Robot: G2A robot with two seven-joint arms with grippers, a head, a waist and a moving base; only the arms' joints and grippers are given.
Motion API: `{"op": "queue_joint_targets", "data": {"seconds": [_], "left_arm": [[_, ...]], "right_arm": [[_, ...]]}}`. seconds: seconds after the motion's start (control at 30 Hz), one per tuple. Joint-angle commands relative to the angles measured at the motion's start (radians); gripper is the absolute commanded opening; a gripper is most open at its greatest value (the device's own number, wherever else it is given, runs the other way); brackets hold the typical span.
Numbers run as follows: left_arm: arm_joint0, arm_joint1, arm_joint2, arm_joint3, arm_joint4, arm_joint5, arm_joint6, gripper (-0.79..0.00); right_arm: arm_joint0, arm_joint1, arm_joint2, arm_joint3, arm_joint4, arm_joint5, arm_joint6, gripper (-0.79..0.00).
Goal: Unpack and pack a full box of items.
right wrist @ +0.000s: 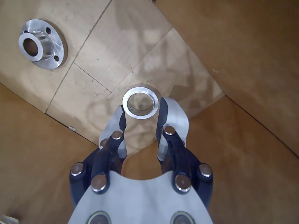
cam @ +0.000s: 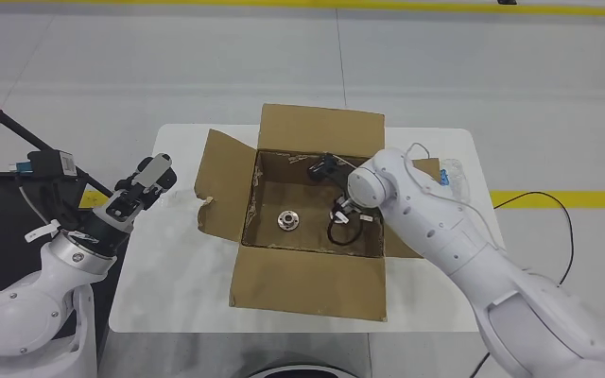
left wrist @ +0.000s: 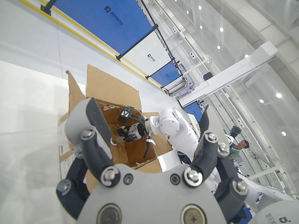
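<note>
- Right gripper (right wrist: 140,115) sits closest, down inside the cardboard box (cam: 312,279), its two fingers parted on opposite sides of a metal ring (right wrist: 140,104), not yet gripping it, over the right part of the box floor.
- That ring looks stiff, polished and slick. It is probably light, so a firm pinch across its outer wall seems the sensible hold.
- Its bore faces up toward the wrist. It is short and round, with no real long axis.
- Well apart lies a flange (right wrist: 40,45), flat on its plate with the hub up. It is likely heavier.
- Left gripper (cam: 159,172) hangs spread wide over the table (cam: 170,283), beside the box.
</note>
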Motion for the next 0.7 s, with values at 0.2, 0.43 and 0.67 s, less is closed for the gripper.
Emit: {"op": "queue_joint_targets", "data": {"seconds": [0.2, 0.43, 0.67], "left_arm": [[0.0, 0.0, 0.0, 0.0, 0.0, 0.0, 0.0, 0.0], [0.0, 0.0, 0.0, 0.0, 0.0, 0.0, 0.0, 0.0], [0.0, 0.0, 0.0, 0.0, 0.0, 0.0, 0.0, 0.0]], "right_arm": [[-0.004, -0.013, 0.003, 0.032, -0.014, -0.004, -0.004, -0.483], [-0.014, -0.024, 0.007, 0.054, -0.023, -0.012, -0.014, -0.483], [-0.02, -0.035, 0.007, 0.072, -0.047, 0.002, -0.023, -0.483]]}}
